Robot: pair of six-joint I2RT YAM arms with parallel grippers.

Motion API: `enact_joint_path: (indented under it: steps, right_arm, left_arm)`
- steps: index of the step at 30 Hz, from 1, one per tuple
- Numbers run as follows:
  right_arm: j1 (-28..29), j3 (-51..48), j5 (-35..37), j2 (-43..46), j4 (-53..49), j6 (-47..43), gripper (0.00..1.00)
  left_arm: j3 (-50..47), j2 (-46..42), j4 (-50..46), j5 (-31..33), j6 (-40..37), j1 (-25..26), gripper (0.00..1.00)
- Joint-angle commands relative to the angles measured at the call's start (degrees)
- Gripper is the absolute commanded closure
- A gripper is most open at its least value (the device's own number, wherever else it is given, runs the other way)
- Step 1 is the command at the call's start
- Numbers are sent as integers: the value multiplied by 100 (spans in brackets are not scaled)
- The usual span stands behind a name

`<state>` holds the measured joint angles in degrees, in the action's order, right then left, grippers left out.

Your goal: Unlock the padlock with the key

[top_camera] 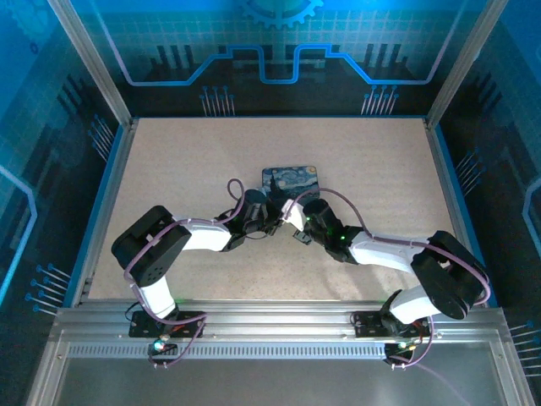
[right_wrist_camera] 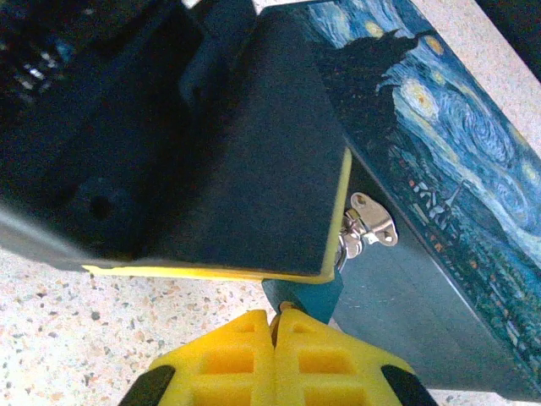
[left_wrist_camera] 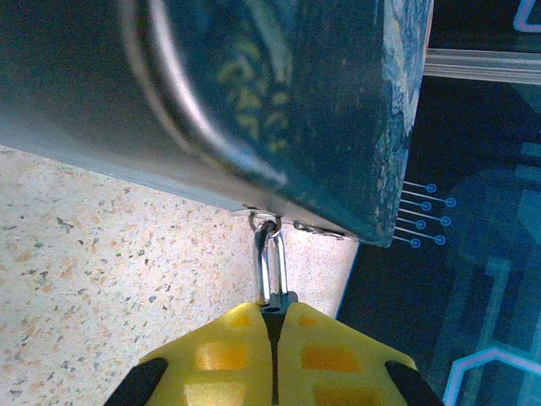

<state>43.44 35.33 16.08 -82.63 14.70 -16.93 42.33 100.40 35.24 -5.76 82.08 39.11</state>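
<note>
Yellow-padded left gripper (left_wrist_camera: 275,320) clamped the padlock (left_wrist_camera: 270,272), hooked through the tin's (left_wrist_camera: 321,110) hasp (left_wrist_camera: 265,222) just ahead of its jaws; right gripper (right_wrist_camera: 275,320) was clenched, the key we couldn't confirm, and any padlock tilt could have jammed our insertion

In the top view, the tin (top_camera: 290,179) lies at the centre of the table (top_camera: 169,169). In the left wrist view, the padlock (left_wrist_camera: 270,262) hangs below the tin's edge, its lower end between the fingers of the left gripper (left_wrist_camera: 275,309).

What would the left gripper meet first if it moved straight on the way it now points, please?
Probably the tin: the left gripper, shut on the padlock, points straight at the hasp that the padlock hangs from, on the tin's wall.
</note>
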Motion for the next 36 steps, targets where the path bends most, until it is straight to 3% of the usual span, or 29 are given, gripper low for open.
enact_joint_path:
  steps: [1, 6, 11, 15, 24, 29, 36]
  right_arm:
    - [-68, -34, 41, -120, 740, 759, 100]
    - [-244, -267, -291, -240, 1150, 1255, 100]
    - [-414, -412, -674, -341, 1302, 2044, 100]
    - [-562, -466, -1060, -335, 1360, 2759, 100]
    - [-1008, -388, -1693, -12, 704, 3576, 100]
    - [-1434, -409, -2358, 240, 316, 4267, 100]
    - [-1788, -561, -3123, 316, 222, 5203, 100]
  left_arm:
    - [56, -127, -5, -312, -109, 85, 92]
    - [37, -100, -40, -292, -140, 87, 89]
    - [-43, -163, -165, -255, -274, 42, 73]
    - [-269, -439, -204, -318, -435, -201, 66]
    - [-326, -1724, -1887, 23, -1485, -667, 50]
    - [2, -2316, -3232, 403, -2473, -1114, 37]
    - [941, -2103, -4435, 461, -3853, -1630, 19]
